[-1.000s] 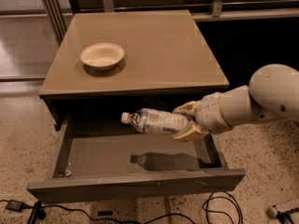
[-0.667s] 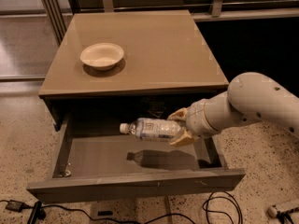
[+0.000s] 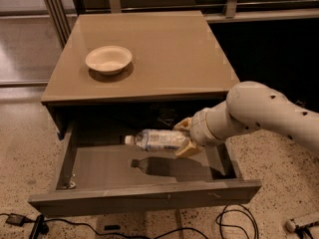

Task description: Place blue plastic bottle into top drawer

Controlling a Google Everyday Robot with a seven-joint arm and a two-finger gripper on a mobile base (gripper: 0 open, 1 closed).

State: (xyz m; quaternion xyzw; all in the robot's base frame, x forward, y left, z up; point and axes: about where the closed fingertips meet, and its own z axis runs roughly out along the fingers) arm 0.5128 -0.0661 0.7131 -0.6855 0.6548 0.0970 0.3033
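Nearest us, the top drawer (image 3: 144, 199) stands pulled open, and we see nothing on its floor but a shadow. Just above that floor the blue plastic bottle (image 3: 158, 140) hangs on its side, cap to the left, within the drawer's outline. The gripper (image 3: 183, 138) reaches in from the right, its jaws clamped on the bottle's base end. We judge the carrying nearly done; what is left is lowering, letting go and drawing clear. Farther back, on the cabinet top (image 3: 169, 39), the cream bowl (image 3: 108, 59) appears to hold nothing.
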